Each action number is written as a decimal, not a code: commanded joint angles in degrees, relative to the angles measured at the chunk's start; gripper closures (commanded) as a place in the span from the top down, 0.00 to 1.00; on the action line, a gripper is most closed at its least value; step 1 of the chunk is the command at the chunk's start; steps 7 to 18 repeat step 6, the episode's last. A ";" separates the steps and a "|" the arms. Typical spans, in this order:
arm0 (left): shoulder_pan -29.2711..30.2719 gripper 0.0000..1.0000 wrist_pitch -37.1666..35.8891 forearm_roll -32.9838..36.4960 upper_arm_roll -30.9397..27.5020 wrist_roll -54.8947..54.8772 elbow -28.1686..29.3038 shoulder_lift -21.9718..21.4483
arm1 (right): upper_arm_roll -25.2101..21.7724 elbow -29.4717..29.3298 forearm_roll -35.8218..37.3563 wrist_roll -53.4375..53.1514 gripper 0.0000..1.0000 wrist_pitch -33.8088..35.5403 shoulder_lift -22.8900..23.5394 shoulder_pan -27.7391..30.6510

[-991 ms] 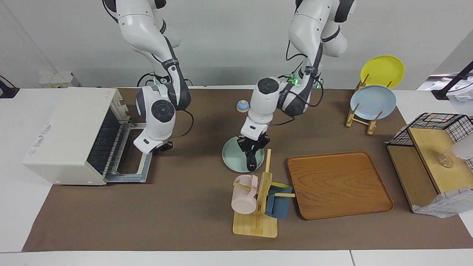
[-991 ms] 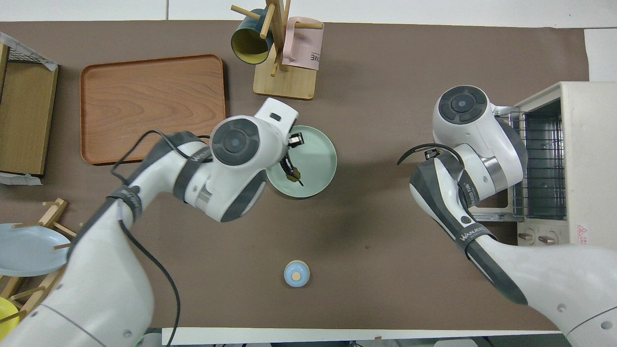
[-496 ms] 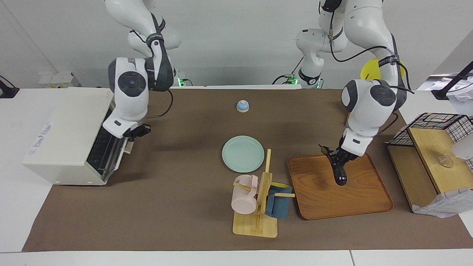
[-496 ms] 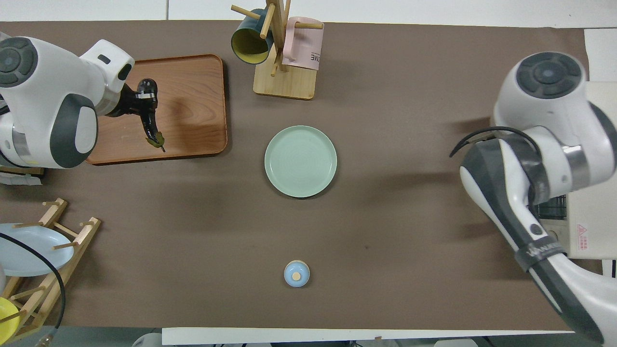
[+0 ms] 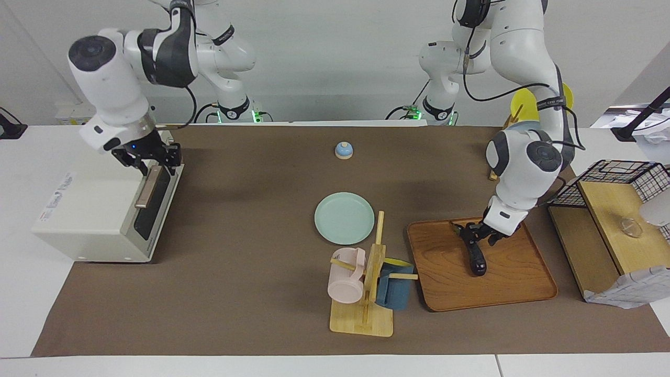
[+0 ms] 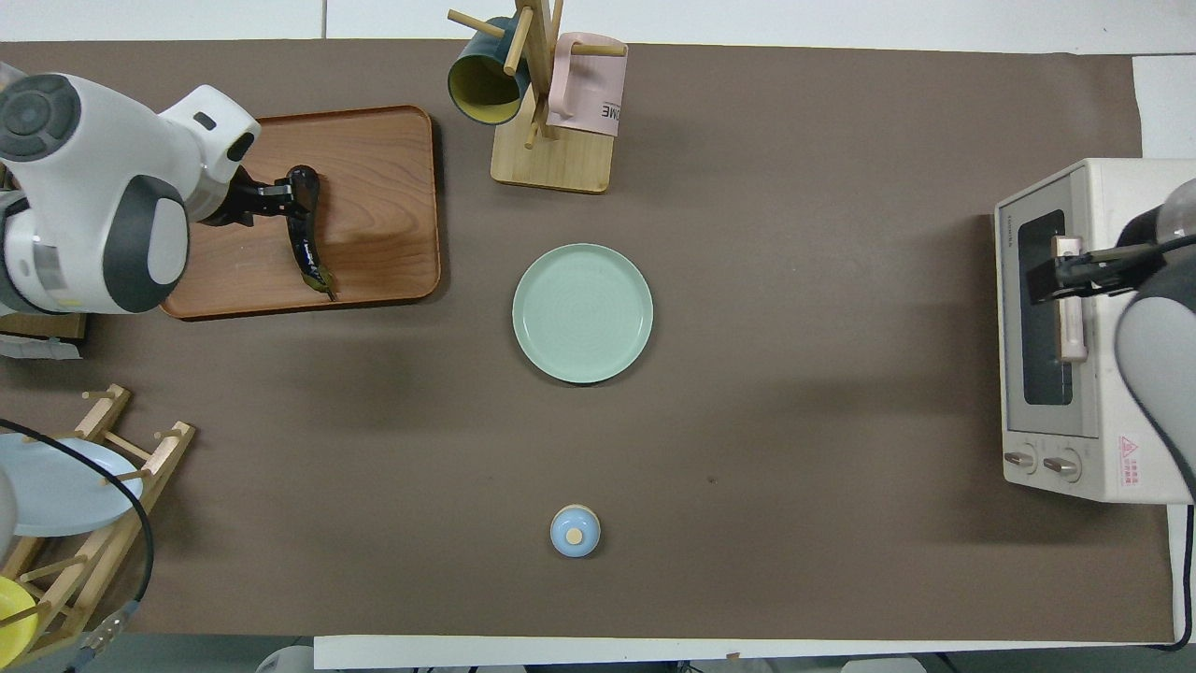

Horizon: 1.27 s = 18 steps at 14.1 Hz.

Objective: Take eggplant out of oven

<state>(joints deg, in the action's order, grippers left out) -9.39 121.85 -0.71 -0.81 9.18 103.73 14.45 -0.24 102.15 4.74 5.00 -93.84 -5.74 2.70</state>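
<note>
The eggplant (image 5: 477, 260) lies on the wooden tray (image 5: 518, 283), toward the left arm's end of the table; it also shows in the overhead view (image 6: 304, 234). My left gripper (image 5: 475, 236) is low over it, fingers apart on either side of it. The oven (image 5: 89, 209) stands at the right arm's end with its dark glass door shut; it also shows in the overhead view (image 6: 1145, 215). My right gripper (image 5: 155, 161) is open at the upper end of the tan door handle (image 5: 146, 188).
A mint-green plate (image 5: 344, 217) lies mid-table. A wooden mug tree (image 5: 369, 293) with a pink and a blue mug stands next to the tray. A small blue knob (image 5: 343, 151) sits nearer the robots. A plate rack (image 5: 515, 165) and a wire basket (image 5: 617, 178) stand at the left arm's end.
The eggplant has gone from hanging in my left gripper to lying on the tray. The oven door has gone from partly open to shut, with my right gripper now at its handle.
</note>
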 commanded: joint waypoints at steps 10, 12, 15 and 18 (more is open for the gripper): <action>3.86 1.00 -42.63 2.56 -1.91 -8.65 -21.45 -12.34 | -1.24 -12.77 -2.55 0.19 1.00 10.25 5.73 0.04; 3.86 1.00 -42.63 2.56 -1.91 -8.65 -21.45 -12.34 | -1.24 -12.77 -2.55 0.19 1.00 10.25 5.73 0.04; 3.86 1.00 -42.63 2.56 -1.91 -8.65 -21.45 -12.34 | -1.24 -12.77 -2.55 0.19 1.00 10.25 5.73 0.04; 3.86 1.00 -42.63 2.56 -1.91 -8.65 -21.45 -12.34 | -1.24 -12.77 -2.55 0.19 1.00 10.25 5.73 0.04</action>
